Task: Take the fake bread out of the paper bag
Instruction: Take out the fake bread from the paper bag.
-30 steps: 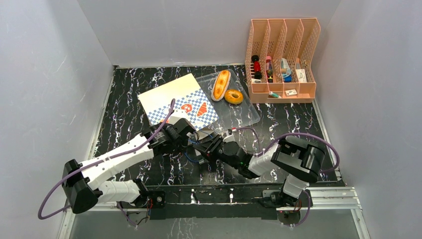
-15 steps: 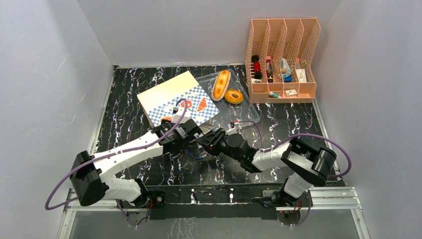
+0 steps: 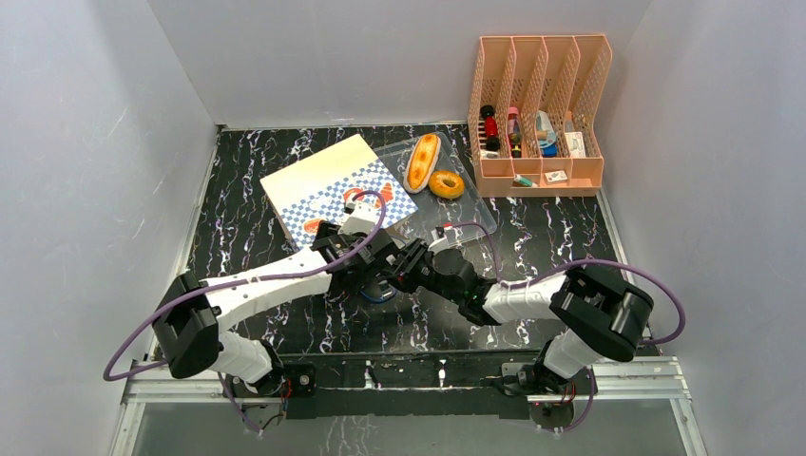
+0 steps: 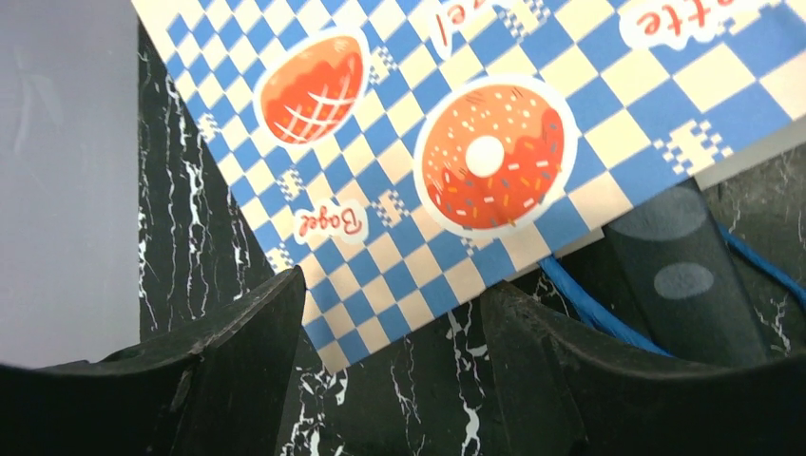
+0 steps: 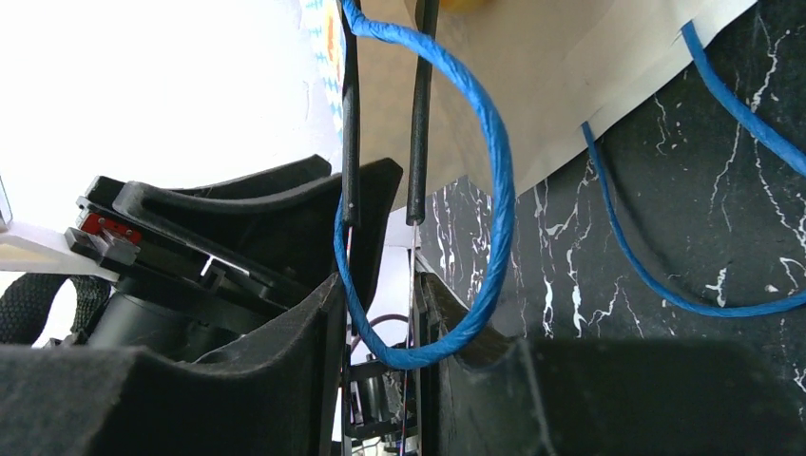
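Observation:
The paper bag [image 3: 318, 180] lies flat on the black table, its checkered band toward the arms. In the left wrist view my left gripper [image 4: 394, 285] is open, and the bag's [image 4: 475, 161] near corner lies between its fingers. My right gripper [image 5: 380, 294] is shut on the bag's blue cord handle [image 5: 494, 190], whose loop sits between the narrow jaws. In the top view both grippers meet at the bag's near edge, left gripper [image 3: 373, 249] beside right gripper [image 3: 397, 269]. Two fake bread pieces, a long bun [image 3: 421, 161] and a ring donut [image 3: 447, 183], rest on the clear tray [image 3: 475, 223].
A peach file rack [image 3: 540, 114] with small items stands at the back right, just behind the tray. A second blue handle cord [image 5: 646, 275] trails on the table. Grey walls close in the left, back and right sides.
Both arms have reached slightly further forward at the bag's near edge. The bag has shifted slightly toward the back. The left jaws have widened a little.

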